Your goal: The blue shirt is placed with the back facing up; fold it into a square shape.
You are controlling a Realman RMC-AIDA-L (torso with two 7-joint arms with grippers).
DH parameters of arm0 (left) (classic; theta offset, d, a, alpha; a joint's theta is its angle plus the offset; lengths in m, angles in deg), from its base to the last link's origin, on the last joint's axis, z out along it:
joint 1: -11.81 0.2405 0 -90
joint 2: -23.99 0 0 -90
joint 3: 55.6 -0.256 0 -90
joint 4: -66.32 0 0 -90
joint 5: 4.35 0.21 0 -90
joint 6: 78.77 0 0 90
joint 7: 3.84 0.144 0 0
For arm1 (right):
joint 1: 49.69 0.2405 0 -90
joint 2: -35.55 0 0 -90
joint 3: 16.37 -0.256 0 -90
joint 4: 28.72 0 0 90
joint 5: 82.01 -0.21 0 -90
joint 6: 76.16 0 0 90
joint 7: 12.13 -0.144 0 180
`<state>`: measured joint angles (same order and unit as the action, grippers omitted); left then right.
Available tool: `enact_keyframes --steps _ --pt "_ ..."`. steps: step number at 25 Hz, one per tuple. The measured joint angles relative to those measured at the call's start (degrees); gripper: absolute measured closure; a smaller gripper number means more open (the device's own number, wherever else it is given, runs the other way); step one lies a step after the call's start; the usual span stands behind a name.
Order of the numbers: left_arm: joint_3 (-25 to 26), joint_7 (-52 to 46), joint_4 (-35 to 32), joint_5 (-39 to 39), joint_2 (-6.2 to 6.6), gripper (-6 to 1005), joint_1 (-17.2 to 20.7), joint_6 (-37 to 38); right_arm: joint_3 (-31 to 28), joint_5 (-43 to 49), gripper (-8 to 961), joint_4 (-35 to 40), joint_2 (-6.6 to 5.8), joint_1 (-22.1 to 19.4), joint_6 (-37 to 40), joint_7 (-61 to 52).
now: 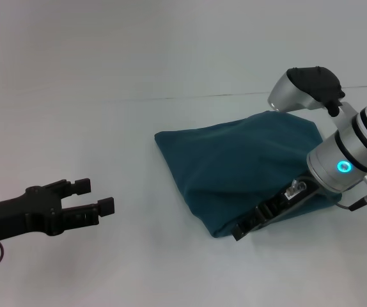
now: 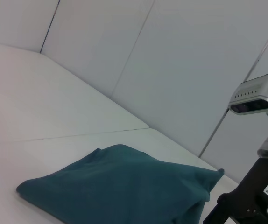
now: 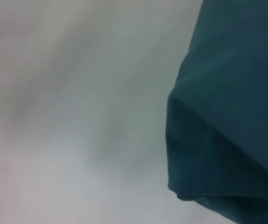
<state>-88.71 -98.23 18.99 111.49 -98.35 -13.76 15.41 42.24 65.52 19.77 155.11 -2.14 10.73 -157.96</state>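
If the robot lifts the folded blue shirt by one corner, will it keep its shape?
Probably not. The blue shirt lies in soft rounded folds, so it would likely droop and unfold. It looks light, and pushed across the table it may bunch rather than slide.

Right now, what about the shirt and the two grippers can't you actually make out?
- Right gripper: lying low along the shirt's near edge in the head view; whether it pinches cloth is hidden.
- Shirt's front: faces down or is folded inside in every view, so any print is unseen.
- Shirt's right side: the right arm covers it in the head view.
- Right wrist view: only a shirt corner, cut off by the edge.
- Left gripper: open, clear of the shirt.
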Motion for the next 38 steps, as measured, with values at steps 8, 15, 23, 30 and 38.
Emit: enact_keyframes --steps 8,15,23,30,38 --pt "-0.04 0.0 0.08 0.0 -0.23 75 0.25 -0.03 0.0 -0.48 234 -1.25 0.19 -0.14 -3.09 -0.49" --pt "-0.03 0.07 0.13 0.0 -0.48 77 0.5 -0.01 0.06 -2.83 235 -1.92 0.27 -0.13 -5.29 -0.4" --pt "-0.03 0.5 0.14 0.0 -0.62 79 0.53 0.07 0.31 -3.28 234 -3.79 0.27 0.16 -7.68 -1.01" --pt "-1.18 2.15 -0.2 3.35 -0.4 80 0.06 2.38 0.67 -3.06 235 -3.49 0.25 -0.19 -8.81 -2.34" --pt "-2.07 2.25 -0.13 5.8 -0.57 82 -0.44 2.69 2.12 -3.04 234 -3.83 0.25 0.24 -11.52 -3.54"
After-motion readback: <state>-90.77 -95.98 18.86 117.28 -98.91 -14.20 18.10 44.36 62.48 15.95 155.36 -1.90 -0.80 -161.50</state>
